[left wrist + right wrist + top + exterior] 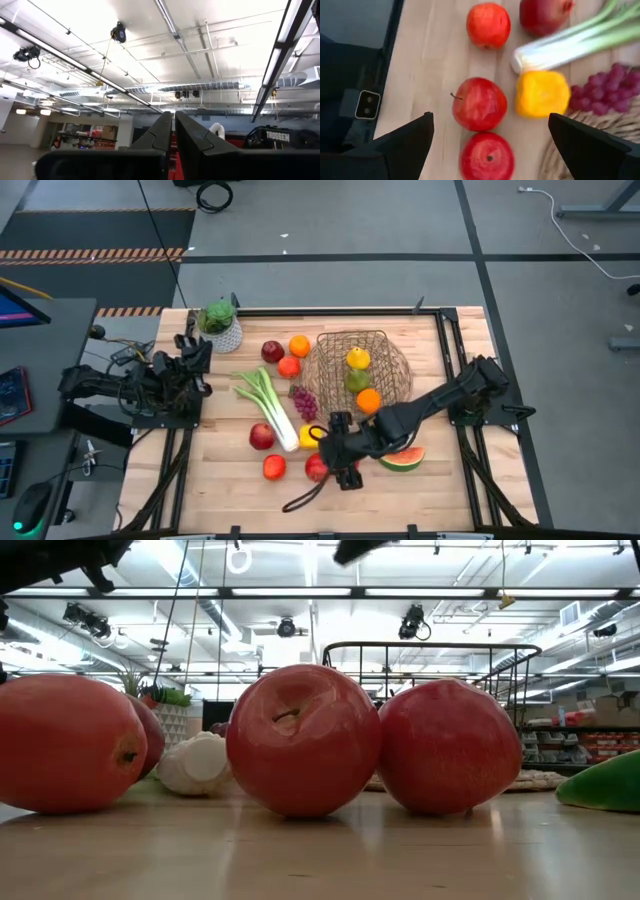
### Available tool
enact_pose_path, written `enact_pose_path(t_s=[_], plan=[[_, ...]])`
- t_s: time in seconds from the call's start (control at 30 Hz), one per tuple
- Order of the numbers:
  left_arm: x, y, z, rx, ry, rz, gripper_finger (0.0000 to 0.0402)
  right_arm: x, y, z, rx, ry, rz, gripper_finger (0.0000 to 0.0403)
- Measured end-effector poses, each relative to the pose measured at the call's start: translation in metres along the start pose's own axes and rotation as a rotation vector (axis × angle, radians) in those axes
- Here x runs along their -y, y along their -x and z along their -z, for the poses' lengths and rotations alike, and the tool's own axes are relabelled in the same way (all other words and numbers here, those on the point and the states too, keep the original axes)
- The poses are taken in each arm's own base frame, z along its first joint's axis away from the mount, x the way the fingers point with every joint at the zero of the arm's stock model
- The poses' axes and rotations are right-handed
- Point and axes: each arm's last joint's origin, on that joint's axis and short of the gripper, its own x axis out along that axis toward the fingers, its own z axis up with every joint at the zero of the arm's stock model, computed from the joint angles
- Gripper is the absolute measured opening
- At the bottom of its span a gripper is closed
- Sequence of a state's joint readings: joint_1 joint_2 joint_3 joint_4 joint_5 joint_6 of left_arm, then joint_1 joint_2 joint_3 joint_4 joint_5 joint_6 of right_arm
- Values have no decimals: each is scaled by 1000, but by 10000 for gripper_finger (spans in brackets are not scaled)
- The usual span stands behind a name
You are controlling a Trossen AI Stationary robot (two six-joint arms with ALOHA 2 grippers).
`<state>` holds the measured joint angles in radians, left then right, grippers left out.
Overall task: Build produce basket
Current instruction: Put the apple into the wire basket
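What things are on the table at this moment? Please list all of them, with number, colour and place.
basket: one, tan wire, far middle of table
fruit in basket: three, yellow, green, orange
orange on table: one, left of basket
red fruits: five seen from above, two by that orange, three near the front; the right wrist view shows one more
leek: one, green and white, centre-left
grapes: one bunch, purple, beside basket
pepper: one, yellow, at leek's white end
watermelon slice: one, front right
potted plant: one, far left corner
left gripper: shut, left edge
right gripper: open, above a red fruit
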<state>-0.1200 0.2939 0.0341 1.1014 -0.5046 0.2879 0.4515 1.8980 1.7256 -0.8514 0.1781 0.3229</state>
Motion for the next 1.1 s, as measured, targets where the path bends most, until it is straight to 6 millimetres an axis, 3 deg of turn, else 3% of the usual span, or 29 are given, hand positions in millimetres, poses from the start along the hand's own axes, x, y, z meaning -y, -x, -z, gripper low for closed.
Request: enact_pose_path(t_s=[0.27, 0.47, 0.77, 1.1], plan=[[-1, 0, 3, -45, 9, -66, 32, -16, -19, 26, -34, -137, 61, 399], [-2, 0, 3, -43, -30, -68, 34, -29, -31, 22, -45, -172, 62, 399], [-2, 0, 1, -27, -25, -74, 36, -32, -60, 31, -289, -58, 181, 399], [-2, 0, 1, -28, -26, -74, 37, -29, -64, 34, -292, -57, 194, 399]])
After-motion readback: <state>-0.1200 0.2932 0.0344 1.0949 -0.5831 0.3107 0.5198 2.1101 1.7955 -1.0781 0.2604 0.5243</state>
